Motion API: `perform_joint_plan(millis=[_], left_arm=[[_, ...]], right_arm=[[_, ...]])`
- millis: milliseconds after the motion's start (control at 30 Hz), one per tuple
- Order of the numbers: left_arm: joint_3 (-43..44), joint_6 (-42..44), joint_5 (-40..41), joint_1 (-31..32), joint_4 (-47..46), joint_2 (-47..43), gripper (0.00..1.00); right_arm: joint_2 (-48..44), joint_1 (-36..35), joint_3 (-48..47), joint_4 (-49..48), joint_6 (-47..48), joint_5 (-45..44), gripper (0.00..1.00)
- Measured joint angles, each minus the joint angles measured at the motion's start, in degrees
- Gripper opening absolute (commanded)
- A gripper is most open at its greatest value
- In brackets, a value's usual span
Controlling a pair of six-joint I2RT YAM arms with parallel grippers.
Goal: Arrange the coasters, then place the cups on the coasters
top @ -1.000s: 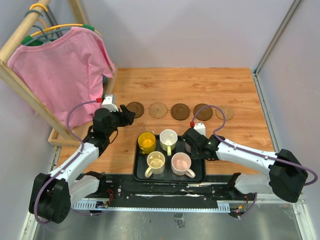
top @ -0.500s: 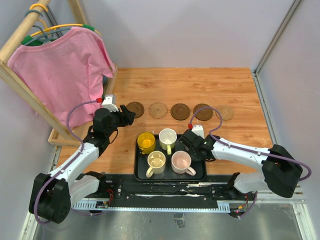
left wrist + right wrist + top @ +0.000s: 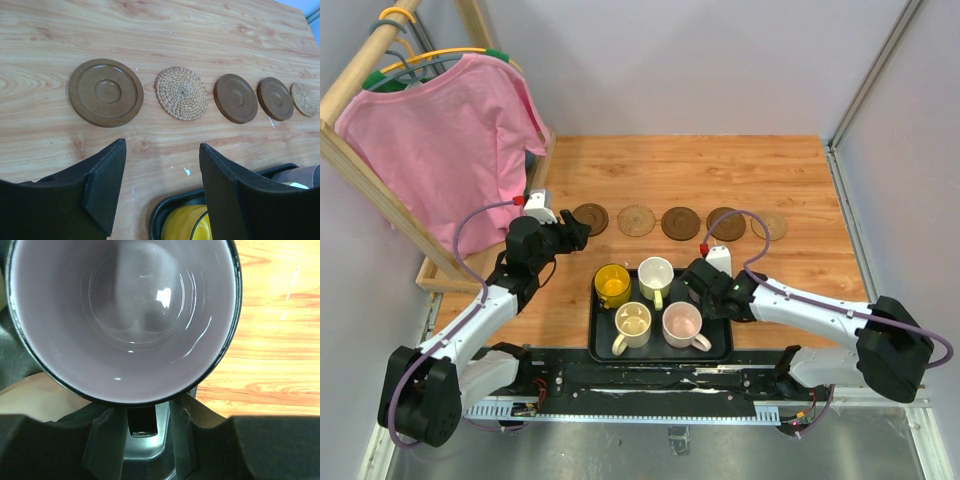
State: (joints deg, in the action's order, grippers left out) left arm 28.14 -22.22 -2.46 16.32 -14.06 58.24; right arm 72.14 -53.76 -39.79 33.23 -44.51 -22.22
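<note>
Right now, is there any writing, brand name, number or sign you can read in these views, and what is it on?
None: no text can be read in any view. The five coasters, the mugs, the black tray and the pink shirt carry no lettering that shows. The grey-purple mug is plain inside.

A light orange-brown wooden desk [image 3: 700, 165] with streaky grain fills the middle, evenly lit, with only soft shadows. Plain pale grey-lilac wall panels [image 3: 700, 60] close it in at the back and on the 2 sides, with a slanting silver metal post [image 3: 876, 70] at the right corner. On the left stands a pale wooden clothes rack [image 3: 365, 180] carrying 1 pink T-shirt [image 3: 450, 140] on a yellow hanger with green ends [image 3: 440, 55]. Along the near edge runs a black metal rail [image 3: 650, 375], and below it lies a dull grey metal surface [image 3: 620, 450].
</note>
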Motion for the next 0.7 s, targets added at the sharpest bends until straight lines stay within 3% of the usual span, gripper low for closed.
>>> perform_joint_plan(millis=[233,400,433,700], left_arm=[[0.0,0.0,0.0,0.0,0.0,0.0,0.64],[0.0,0.0,0.0,0.0,0.0,0.0,0.64],[-0.1,0.0,0.0,0.0,0.0,0.0,0.64],[-0.9,0.1,0.0,0.0,0.0,0.0,0.64]], right_arm=[[-1.3,0.0,0.1,-0.6,-0.3,-0.5,0.31],[-0.2,-0.1,0.1,-1.1,-0.6,0.0,0.03],[0.1,-0.5,0.1,-1.7,-0.8,0.0,0.01],[0.9,-0.6,-0.1,-2.6,-1.0,-0.4,0.01]])
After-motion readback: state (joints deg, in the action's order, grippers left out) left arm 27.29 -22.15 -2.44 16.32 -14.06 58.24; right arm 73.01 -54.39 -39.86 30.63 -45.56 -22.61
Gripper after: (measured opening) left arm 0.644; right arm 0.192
